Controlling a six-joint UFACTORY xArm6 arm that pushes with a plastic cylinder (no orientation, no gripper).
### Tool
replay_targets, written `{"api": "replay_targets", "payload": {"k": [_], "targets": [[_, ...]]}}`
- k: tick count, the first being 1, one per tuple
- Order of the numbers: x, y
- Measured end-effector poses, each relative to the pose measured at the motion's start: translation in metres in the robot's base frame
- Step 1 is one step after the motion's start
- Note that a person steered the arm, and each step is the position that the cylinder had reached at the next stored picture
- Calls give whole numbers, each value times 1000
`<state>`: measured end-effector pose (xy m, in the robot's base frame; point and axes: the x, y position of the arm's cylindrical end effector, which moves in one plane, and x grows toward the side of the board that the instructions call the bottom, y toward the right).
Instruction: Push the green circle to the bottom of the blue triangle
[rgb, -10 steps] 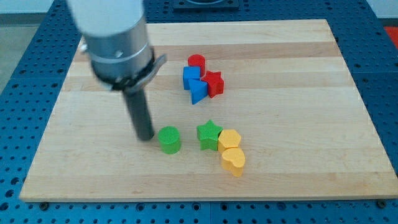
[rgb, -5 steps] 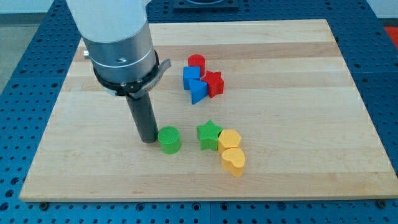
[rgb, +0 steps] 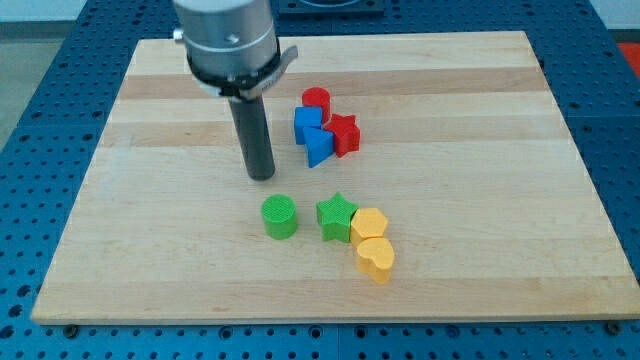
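One block matters for this step: the green round plastic cylinder block (rgb: 280, 216), sitting low on the light wooden board (rgb: 480, 250), well apart from and toward the view's bottom-left of the blue plastic triangle block (rgb: 319, 148). The goal spot judged from the task is the bare wood just under the triangle, which lies up and to the view's right of the cylinder. To do it well the rod's tip (rgb: 262, 176) should probably drop round to the cylinder's lower-left side and push diagonally up-right, short strokes, centred contact so the round block does not roll off sideways. Risk: the green plastic star block (rgb: 337, 216) sits just beside the cylinder on the view's right, so a flat rightward shove would hit it; the yellow blocks (rgb: 371, 243) touch that star and could get dragged too. Stop short of the triangle, since it is packed against a blue cube (rgb: 307, 123) and two red blocks (rgb: 331, 118). Pose: dark rod hangs roughly upright from a grey cylindrical arm housing (rgb: 227, 40) at the view's top, tip on the board above the cylinder, near but not touching, left of the blue triangle. No fingers on this rig, just the bare rod, holding nothing.
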<state>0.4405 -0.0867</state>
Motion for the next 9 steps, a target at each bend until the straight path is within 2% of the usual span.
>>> {"api": "replay_targets", "payload": {"k": [1, 2, 3, 5, 6, 7, 8, 9], "targets": [[32, -7], [130, -33], [157, -36], [158, -8], [141, -4], [94, 7], [85, 11], [51, 21]]}}
